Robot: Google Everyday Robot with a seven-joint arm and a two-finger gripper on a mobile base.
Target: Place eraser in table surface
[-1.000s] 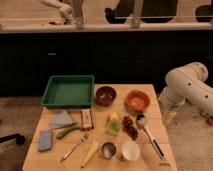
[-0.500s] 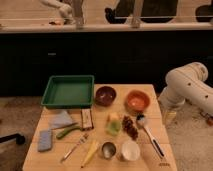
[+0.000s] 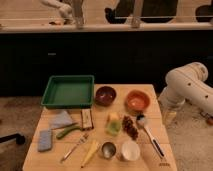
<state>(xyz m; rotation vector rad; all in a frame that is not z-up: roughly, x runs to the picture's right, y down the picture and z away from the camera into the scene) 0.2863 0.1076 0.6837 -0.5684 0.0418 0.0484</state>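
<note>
The eraser [image 3: 87, 119], a small pale oblong block with dark edges, lies flat on the table surface [image 3: 52, 159], just below the green tray's front right corner. The table surface is a light tan wooden top. My white arm [image 3: 186, 86] bends in from the right, beyond the table's right edge. Its gripper [image 3: 170, 116] hangs low beside that edge, level with the table's middle and well to the right of the eraser. Nothing shows in the gripper.
A green tray [image 3: 68, 91] fills the back left. A dark bowl [image 3: 105, 95] and an orange bowl [image 3: 137, 100] stand behind. A pale blue cloth [image 3: 61, 119], blue-grey sponge [image 3: 45, 140], banana [image 3: 90, 152], metal cup [image 3: 108, 149], white cup [image 3: 130, 150] and long utensil [image 3: 149, 132] crowd the front.
</note>
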